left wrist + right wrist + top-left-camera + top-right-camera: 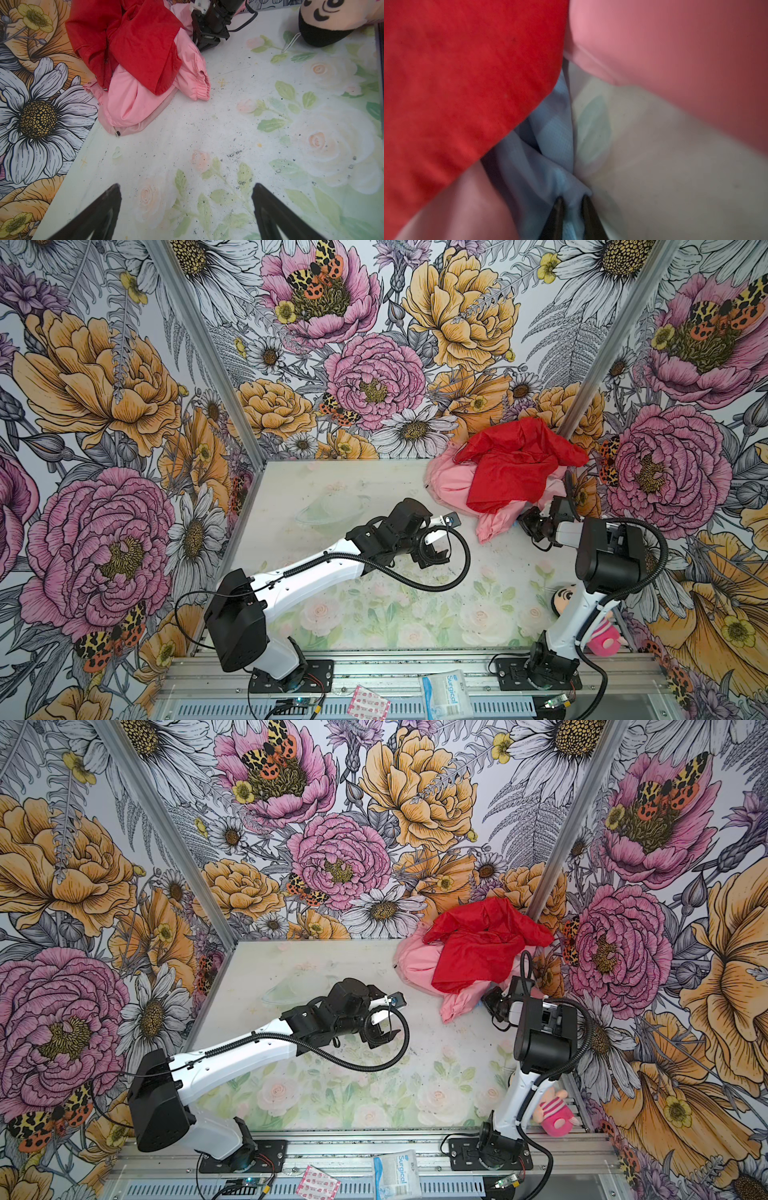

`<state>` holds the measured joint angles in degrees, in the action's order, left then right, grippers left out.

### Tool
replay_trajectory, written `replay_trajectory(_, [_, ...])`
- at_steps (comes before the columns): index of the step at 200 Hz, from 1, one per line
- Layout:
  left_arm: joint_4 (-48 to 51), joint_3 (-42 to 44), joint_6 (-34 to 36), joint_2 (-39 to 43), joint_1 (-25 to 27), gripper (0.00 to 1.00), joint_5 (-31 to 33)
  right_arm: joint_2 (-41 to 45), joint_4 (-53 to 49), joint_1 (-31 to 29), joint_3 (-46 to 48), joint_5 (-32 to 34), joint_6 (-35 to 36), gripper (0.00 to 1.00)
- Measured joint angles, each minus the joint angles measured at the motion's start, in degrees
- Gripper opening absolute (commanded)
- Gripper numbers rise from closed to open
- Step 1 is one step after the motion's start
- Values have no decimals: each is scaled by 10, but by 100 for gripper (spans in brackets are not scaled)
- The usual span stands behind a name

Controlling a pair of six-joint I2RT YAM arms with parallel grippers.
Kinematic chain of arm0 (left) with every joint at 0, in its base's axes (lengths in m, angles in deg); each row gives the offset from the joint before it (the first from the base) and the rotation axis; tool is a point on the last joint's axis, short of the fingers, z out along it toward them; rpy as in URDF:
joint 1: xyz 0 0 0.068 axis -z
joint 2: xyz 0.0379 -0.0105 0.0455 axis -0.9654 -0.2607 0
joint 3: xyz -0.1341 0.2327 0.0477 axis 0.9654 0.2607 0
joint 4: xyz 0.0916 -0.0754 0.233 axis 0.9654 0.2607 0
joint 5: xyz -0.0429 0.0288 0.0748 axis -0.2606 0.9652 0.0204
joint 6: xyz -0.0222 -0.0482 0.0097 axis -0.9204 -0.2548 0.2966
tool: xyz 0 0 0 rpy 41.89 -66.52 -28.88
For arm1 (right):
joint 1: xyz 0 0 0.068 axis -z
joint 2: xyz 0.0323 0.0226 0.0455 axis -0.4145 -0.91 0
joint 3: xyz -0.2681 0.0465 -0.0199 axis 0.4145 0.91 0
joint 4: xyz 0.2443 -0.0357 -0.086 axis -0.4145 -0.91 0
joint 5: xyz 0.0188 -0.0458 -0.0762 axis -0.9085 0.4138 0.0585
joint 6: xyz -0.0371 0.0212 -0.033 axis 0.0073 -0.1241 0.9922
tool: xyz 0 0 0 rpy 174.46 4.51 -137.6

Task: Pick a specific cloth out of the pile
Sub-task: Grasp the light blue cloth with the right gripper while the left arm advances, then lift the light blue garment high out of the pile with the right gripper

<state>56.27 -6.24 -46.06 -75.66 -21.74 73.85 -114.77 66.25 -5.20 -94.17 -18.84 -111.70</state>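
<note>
The cloth (550, 133) is light sky-blue and shows only in the right wrist view, wedged under the pile. My right gripper (572, 197) is shut on a fold of it. The pile (498, 477) sits in the table's back right corner in both top views. It is a bright red garment (511, 464) draped over a larger pink one (449, 485) with a cuffed sleeve (199, 87). My right gripper (525, 522) is pushed into the pile's front right edge, its fingertips hidden by fabric. My left gripper (444, 537) hovers open over the middle of the table (187, 128) with nothing between its fingers (112, 199).
A plush doll with a pink striped body lies at the front right beside the right arm's base. A surgical packet (446, 693) and a plaster packet (368, 703) rest on the front rail. Floral walls close in three sides.
</note>
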Motion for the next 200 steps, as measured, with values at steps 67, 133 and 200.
replay_trajectory(67, [-2, 0, 5, 1, 6, 99, 12, 110, -104, -5, -31, 30, 15, 0])
replay_trajectory(133, [-39, 12, -49, 74, -87, 99, -30, -19, -363, -98, -803, 44, 50, 0])
replay_trajectory(200, [-143, 68, -104, 155, -243, 99, -114, -150, -279, -265, -1074, 70, -46, 0])
